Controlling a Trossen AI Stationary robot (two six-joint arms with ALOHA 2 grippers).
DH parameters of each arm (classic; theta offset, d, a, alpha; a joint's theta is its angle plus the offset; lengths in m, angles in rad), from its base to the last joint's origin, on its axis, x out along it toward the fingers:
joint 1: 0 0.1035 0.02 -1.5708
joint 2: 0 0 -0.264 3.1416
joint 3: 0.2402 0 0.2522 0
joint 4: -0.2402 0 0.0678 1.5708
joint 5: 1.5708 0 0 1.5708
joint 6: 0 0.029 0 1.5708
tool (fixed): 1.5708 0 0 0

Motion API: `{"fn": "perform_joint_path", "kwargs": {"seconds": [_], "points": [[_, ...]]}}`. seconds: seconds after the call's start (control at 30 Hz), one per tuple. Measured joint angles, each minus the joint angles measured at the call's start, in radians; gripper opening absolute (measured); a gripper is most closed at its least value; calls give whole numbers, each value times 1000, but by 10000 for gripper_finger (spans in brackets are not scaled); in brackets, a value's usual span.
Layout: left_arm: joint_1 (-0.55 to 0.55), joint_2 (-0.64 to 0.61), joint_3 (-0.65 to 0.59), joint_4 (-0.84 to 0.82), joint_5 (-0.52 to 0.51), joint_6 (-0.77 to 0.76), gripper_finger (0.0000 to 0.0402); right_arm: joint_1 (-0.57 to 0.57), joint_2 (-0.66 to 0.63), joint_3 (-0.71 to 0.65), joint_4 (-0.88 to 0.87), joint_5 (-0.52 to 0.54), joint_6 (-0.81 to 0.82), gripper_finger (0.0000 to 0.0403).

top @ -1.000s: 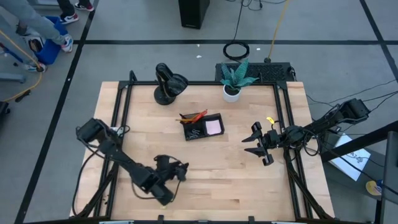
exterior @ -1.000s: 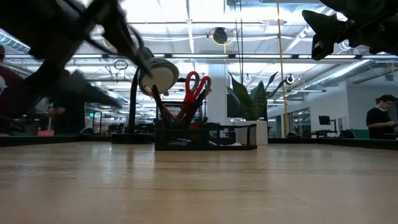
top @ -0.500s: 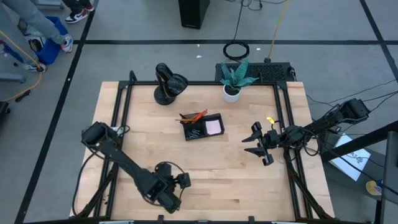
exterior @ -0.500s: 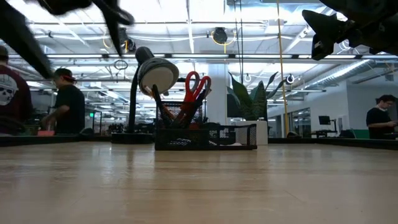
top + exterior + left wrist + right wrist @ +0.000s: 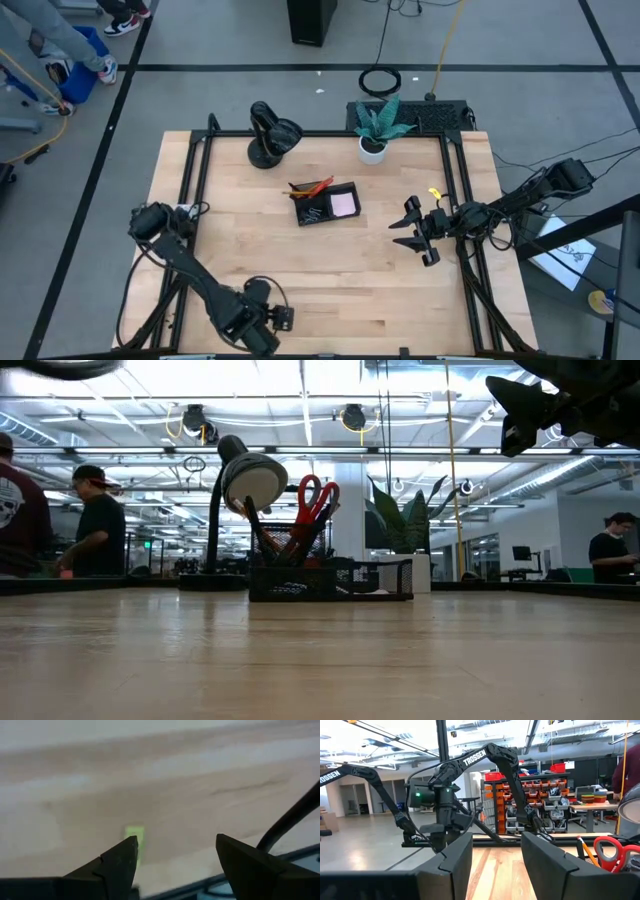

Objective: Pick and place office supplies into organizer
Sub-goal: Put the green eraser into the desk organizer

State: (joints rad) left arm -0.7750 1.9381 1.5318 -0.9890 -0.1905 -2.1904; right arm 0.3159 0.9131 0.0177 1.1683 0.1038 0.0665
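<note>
The black organizer [image 5: 325, 204] stands mid-table. Red-handled scissors [image 5: 316, 496] and orange pencils [image 5: 313, 187] stick up from its taller back section, and a pink sticky-note pad [image 5: 344, 204] lies in one compartment. My left gripper [image 5: 278, 320] hangs open over the table's near edge, pointing down. In the left wrist view a small yellow-green piece [image 5: 135, 836] lies flat on the wood just beyond one finger of my left gripper [image 5: 176, 840]; the fingers are clear of it. My right gripper [image 5: 402, 225] waits open at the table's right side, raised, holding nothing.
A black desk lamp [image 5: 270, 135] and a white plant pot [image 5: 372, 149] stand along the far edge. Black frame rails [image 5: 195, 180] run along the table's sides. Bare wood lies between the organizer and the near edge. People stand in the room behind [image 5: 95, 525].
My left gripper has moved toward the table's near edge, tipping from nearly level to pointing steeply down. In the low view the left arm has passed up out of the picture. The fingers have stayed open.
</note>
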Motion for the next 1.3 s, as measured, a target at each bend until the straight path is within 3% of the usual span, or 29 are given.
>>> {"fn": "perform_joint_path", "kwargs": {"seconds": [0.1,0.33,0.93,1.3], "points": [[-14,0,0,-16,30,-59,271,0,0,0,0,0,0,160],[-15,28,0,2,138,-17,271,0,0,0,0,0,0,160],[-11,164,-1,102,214,8,271,0,0,0,1,0,0,160],[-23,176,-1,61,171,15,271,0,0,0,1,0,0,160]]}}
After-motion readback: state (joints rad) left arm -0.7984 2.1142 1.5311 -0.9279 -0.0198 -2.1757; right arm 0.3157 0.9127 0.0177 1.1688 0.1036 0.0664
